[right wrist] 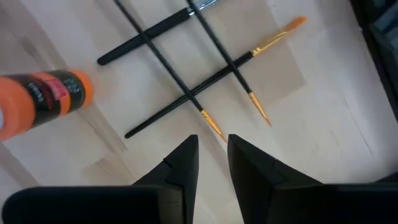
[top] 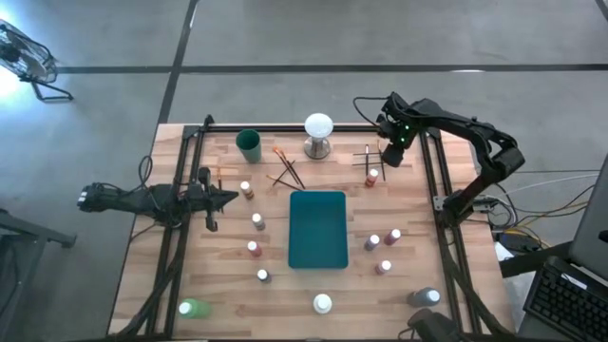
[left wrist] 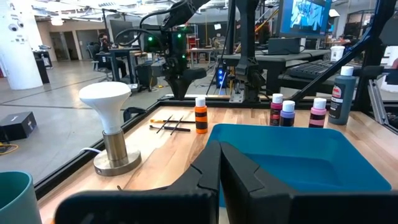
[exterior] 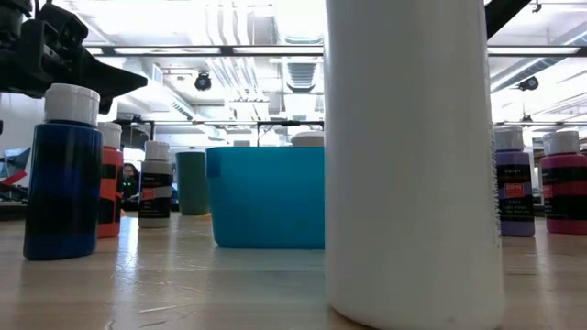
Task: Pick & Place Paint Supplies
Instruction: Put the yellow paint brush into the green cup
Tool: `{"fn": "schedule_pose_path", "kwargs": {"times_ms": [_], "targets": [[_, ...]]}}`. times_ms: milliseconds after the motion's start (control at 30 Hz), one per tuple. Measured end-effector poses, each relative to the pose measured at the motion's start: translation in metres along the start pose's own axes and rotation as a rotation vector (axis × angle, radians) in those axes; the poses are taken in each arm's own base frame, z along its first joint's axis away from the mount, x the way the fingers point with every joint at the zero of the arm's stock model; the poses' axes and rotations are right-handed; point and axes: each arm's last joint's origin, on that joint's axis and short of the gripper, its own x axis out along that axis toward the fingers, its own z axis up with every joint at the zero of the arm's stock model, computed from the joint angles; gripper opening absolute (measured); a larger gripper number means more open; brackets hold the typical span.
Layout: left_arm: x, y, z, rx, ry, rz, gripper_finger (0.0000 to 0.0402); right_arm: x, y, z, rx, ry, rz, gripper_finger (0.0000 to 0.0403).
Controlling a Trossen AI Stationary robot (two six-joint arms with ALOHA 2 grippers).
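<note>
Your right gripper [right wrist: 212, 155] hangs over the crossed brushes [right wrist: 186, 93] beside the orange bottle [right wrist: 40, 102], fingers slightly apart, empty; your left gripper [left wrist: 219, 165] waits with fingers together, facing the teal tray [left wrist: 298, 149].

The tabletop [top: 228, 285] carries about twelve white-capped paint bottles [top: 257, 220], two crossed clusters of thin brushes [top: 286, 169] of some four each whose exact number I cannot tell, one teal tray [top: 318, 229], one green cup [top: 249, 144] and one white ball on a metal base [top: 318, 134].

Overhead looks down; low camera sits behind white bottle [exterior: 413, 156].
</note>
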Motion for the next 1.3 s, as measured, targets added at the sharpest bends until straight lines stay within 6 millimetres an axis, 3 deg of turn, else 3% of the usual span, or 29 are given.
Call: {"fn": "schedule_pose_path", "kwargs": {"times_ms": [533, 1300], "targets": [[0.000, 0.000, 0.000, 0.000, -0.001, 0.001, 0.0007, 0.018, -0.011, -0.008, -0.034, -0.009, -0.092, 0.0149], [0.000, 0.001, 0.000, -0.001, 0.000, 0.032, 0.0007, 0.035, -0.016, -0.010, -0.005, -0.048, -0.207, 0.0162]]}}
